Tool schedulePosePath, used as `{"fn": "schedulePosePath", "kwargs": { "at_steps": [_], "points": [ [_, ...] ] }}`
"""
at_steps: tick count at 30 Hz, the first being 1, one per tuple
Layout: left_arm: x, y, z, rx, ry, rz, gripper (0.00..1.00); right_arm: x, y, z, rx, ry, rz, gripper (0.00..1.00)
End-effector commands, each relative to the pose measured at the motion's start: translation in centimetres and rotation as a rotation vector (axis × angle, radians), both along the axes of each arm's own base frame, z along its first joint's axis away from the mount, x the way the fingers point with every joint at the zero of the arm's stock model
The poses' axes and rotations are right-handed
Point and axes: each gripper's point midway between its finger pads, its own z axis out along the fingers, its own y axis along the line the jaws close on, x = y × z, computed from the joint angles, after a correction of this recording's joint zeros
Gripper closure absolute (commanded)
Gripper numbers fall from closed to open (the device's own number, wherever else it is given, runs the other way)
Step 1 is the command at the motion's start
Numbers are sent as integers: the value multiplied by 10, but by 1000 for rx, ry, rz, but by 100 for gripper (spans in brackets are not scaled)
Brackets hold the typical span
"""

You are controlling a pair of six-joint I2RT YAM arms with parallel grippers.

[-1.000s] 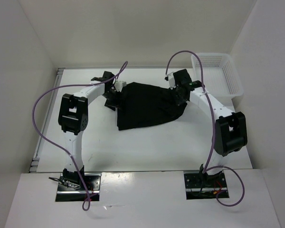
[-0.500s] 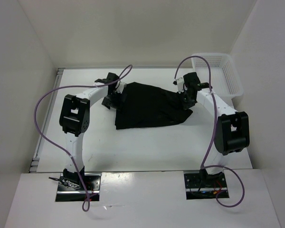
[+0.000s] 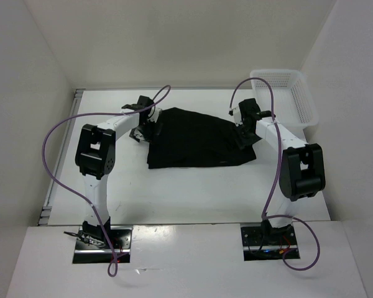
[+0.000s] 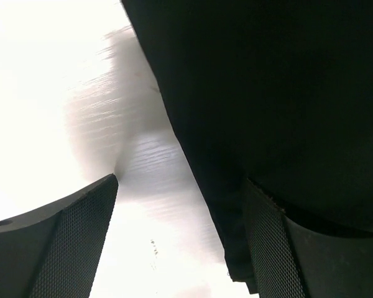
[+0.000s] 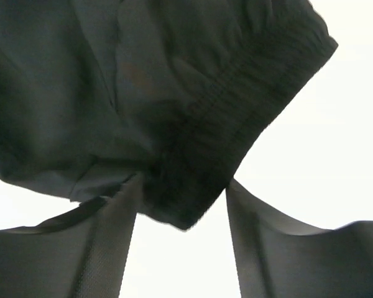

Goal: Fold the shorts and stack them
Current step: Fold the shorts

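A white table (image 3: 193,192) is sitting between plain white walls. The left claw (image 4: 180,181) is standing wide open and gripping nothing. Its 2 fingers are straddling the left edge of the shorts (image 3: 196,139), with 1 finger over bare table and the other at the black cloth. The right claw (image 5: 183,183) is standing open too, and a corner of the elastic waistband is lying loose between its fingers, brushing 1 and clear of the other. The shorts are lying spread flat in the middle of the table toward its far edge, reaching from 1 claw to the other. A white mesh basket (image 3: 301,102) is sitting at the far right corner.
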Motion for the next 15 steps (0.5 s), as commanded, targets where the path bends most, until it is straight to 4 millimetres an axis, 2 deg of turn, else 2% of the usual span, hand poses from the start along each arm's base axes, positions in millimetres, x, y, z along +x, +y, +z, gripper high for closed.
{"fn": "schedulePosePath", "kwargs": {
  "at_steps": [1, 3, 5, 6, 7, 8, 9, 10, 11, 12, 13, 14, 15],
  "points": [
    [-18, 49, -15, 181, 66, 51, 14, -5, -22, 10, -107, -50, -52, 36],
    [-21, 61, -22, 186, 89, 75, 14, -12, -29, 17, -141, -61, -44, 31],
    [-21, 64, -15, 151, 87, 88, 14, -14, -34, 22, -165, -75, -43, 28],
    [-18, 60, -2, 125, 58, 85, 14, -14, -34, 26, -163, -87, -44, 28],
    [-20, 57, 5, 102, 55, 79, 14, -3, -22, 44, -146, -153, -24, 28],
    [-17, 42, 16, 72, 34, 49, 14, 3, -16, 52, -151, -182, -3, 35],
    [-9, 27, 33, 21, 4, 24, 14, 16, -3, 70, -130, -256, 14, 40],
    [-5, 16, 46, -8, -21, 2, 14, 21, 7, 79, -128, -291, 32, 45],
    [-4, 6, 55, -33, -24, -17, 14, 24, 32, 80, -123, -307, 101, 50],
    [0, -12, 65, -78, -46, -53, 14, 27, 45, 82, -115, -322, 126, 61],
    [9, -23, 75, -101, -69, -72, 14, 36, 60, 79, -99, -328, 153, 66],
    [9, -33, 72, -116, -56, -92, 13, 35, 79, 72, -65, -309, 202, 75],
    [12, -36, 71, -126, -55, -97, 13, 41, 86, 70, -45, -301, 217, 80]
  ]
}}
